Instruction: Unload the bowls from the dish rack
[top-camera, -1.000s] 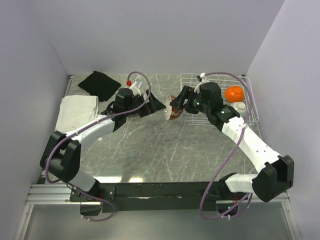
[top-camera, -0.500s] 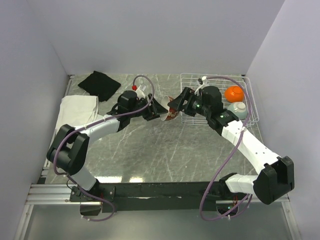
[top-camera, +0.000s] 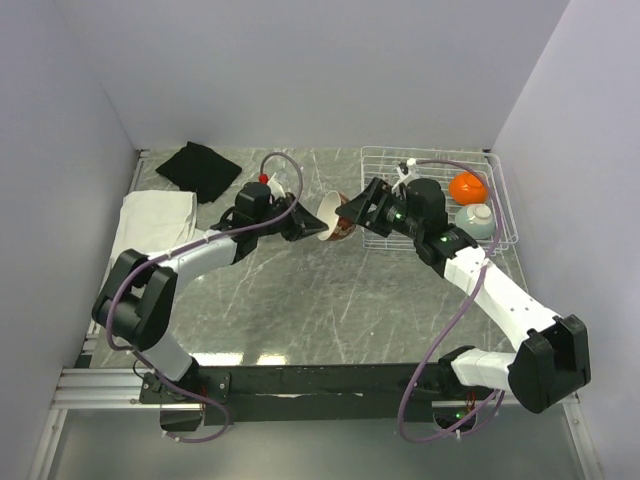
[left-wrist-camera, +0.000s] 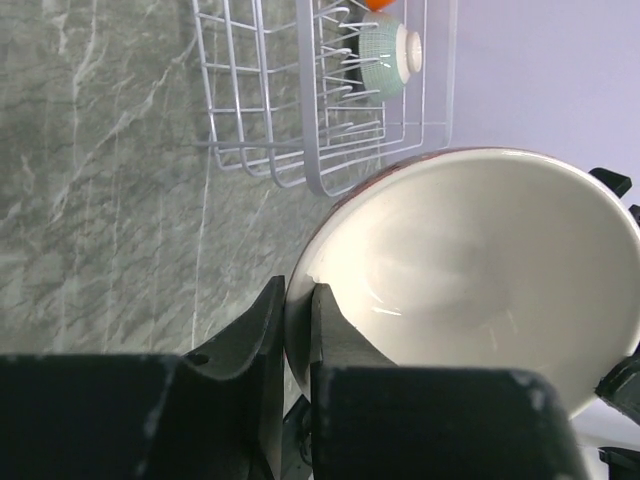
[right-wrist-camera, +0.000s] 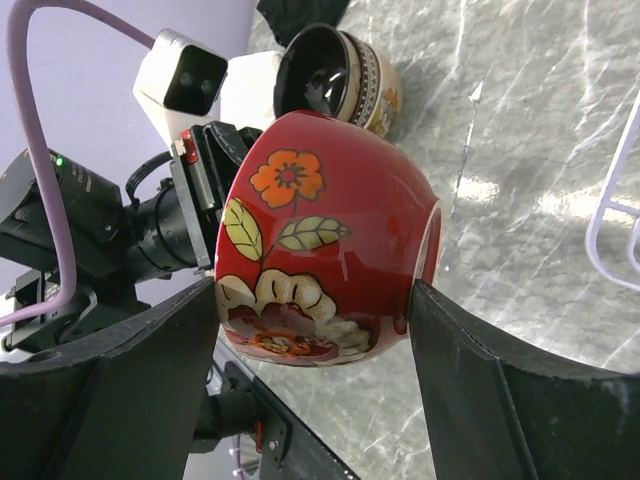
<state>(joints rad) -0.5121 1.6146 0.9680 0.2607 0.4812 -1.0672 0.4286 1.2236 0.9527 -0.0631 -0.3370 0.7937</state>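
A red floral bowl (top-camera: 333, 215), white inside (left-wrist-camera: 470, 260), hangs above the table just left of the white wire dish rack (top-camera: 430, 150). My left gripper (top-camera: 310, 222) is shut on its rim, one finger inside and one outside (left-wrist-camera: 298, 290). From the other side my right gripper (top-camera: 350, 212) clamps the same bowl (right-wrist-camera: 320, 240) between its two fingers (right-wrist-camera: 315, 300), across rim and foot. An orange bowl (top-camera: 468, 186) and a pale green bowl (top-camera: 474, 220) sit in the rack's right end. The left wrist view shows the rack (left-wrist-camera: 270, 120) and the green bowl (left-wrist-camera: 385, 50).
A black cloth (top-camera: 200, 165) lies at the back left, and a folded white cloth (top-camera: 153, 222) lies along the left wall. In the right wrist view, a patterned bowl with a dark inside (right-wrist-camera: 335, 75) sits beyond the left wrist. Walls close in on three sides.
My left arm has reached right to the red bowl, and its open gripper has closed on the rim. The right gripper has kept hold of the bowl, almost still.
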